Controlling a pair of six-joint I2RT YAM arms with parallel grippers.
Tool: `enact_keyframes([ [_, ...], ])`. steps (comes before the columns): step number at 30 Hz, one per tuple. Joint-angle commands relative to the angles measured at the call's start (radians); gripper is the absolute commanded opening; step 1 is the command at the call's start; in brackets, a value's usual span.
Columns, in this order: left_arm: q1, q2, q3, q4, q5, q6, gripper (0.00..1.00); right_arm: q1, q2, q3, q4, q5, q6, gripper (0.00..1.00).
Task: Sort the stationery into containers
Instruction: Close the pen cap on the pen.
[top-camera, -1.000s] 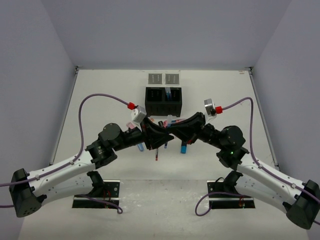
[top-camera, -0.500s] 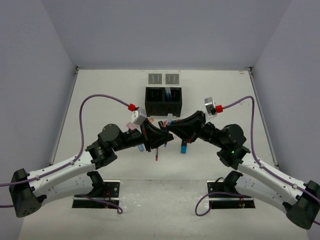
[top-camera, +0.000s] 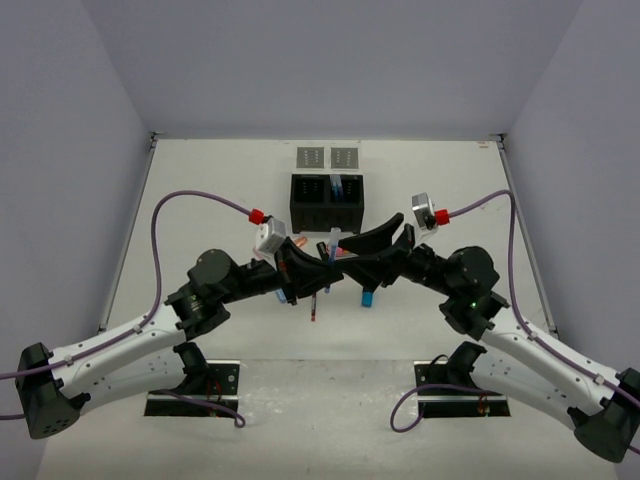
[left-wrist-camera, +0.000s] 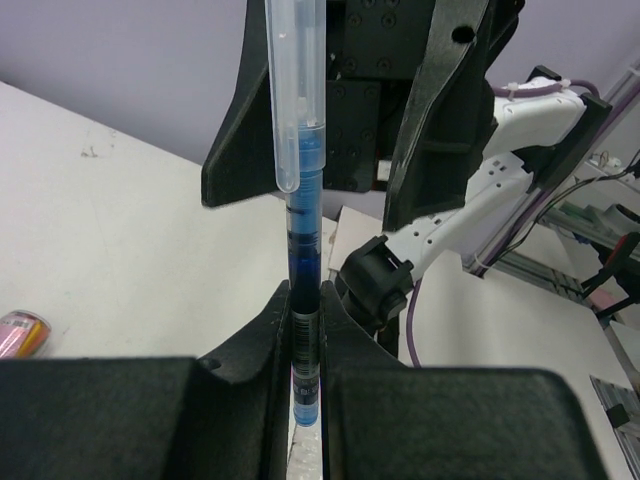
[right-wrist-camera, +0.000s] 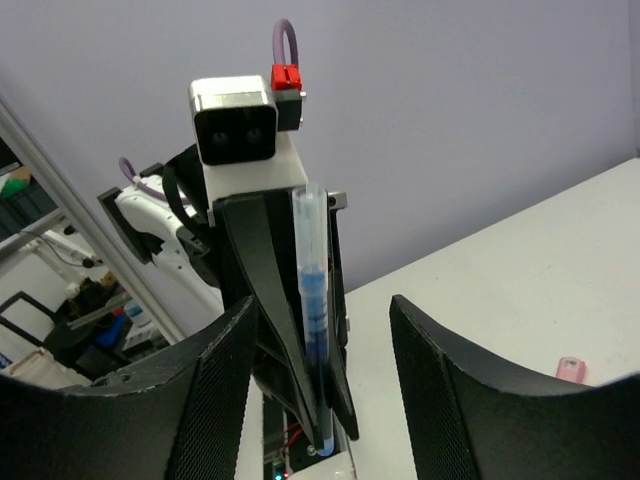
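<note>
I am running a hand-over in the air just on the near side of the black box, and the blue pen is standing almost upright there between the two arms. The left gripper is clamping the pen's lower barrel from both sides, with the clear cap end sticking up well above its fingers. The right gripper is standing apart around that same pen. In its wrist view the jaws are flanking the barrel with a gap on each side, touching nothing that I can see.

So I am judging the pen to be in the left arm's charge alone. To do this step well, I am planning to draw the right arm straight back to the right along the line of its own fingers. That way neither finger is brushing the cap and levering the pen round in the left grip. I am meaning to hold the left arm motionless until those jaws are clear of the pen.

After that I am thinking of height. A blue highlighter and a red pen are lying nearer to me than the box. The held pen's lower tip is already high enough to stay clear of them and of the box's front wall before going tip-first into a compartment.
</note>
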Motion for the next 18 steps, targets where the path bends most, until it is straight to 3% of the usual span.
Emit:
enact_keyframes([
  [1,0.002,0.006,0.001,0.036,0.083,0.022,0.0,-0.013,-0.021,0.136,-0.126,0.037,-0.063,0.55],
  [7,0.002,-0.002,0.003,0.019,0.1,0.025,0.0,-0.049,0.014,0.227,-0.208,0.046,-0.057,0.55],
  [18,0.002,0.038,0.059,-0.06,0.068,0.026,0.0,-0.049,0.072,0.29,-0.278,-0.068,-0.089,0.39],
])
